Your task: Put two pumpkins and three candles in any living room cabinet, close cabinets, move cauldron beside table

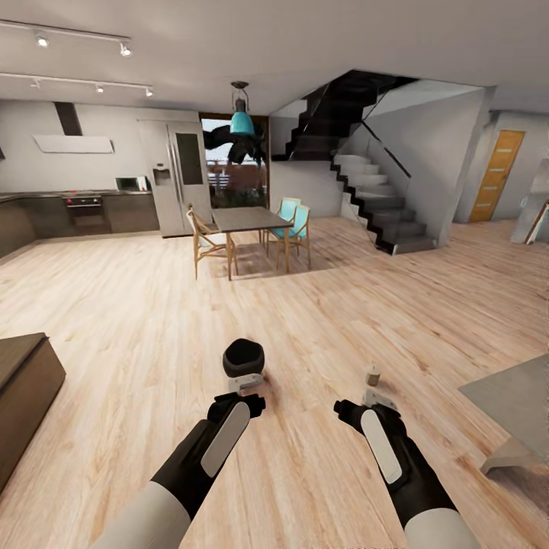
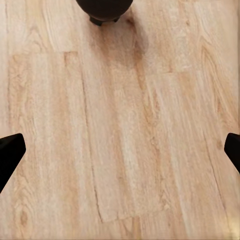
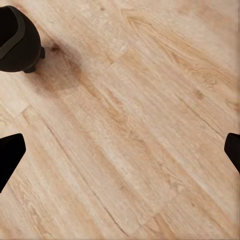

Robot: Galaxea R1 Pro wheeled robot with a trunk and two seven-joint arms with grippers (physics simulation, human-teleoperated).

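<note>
pale wood floor (image 1: 137, 320) runs under both arms. the left gripper (image 2: 120, 150) and the right gripper (image 3: 120, 150) hang above bare boards, each with its fingers spread wide and nothing between them. just ahead of the left gripper the black cauldron (image 1: 243, 357) stands on the floor, and a stubby candle (image 1: 374, 375) stands ahead of the right one. a dark cabinet (image 1: 23, 396) edges in at the left and a grey table (image 1: 509, 400) at the right; the dining table (image 1: 248, 219) is far off. judging from this, the cauldron is not yet beside a table and this candle is unstowed.
</note>
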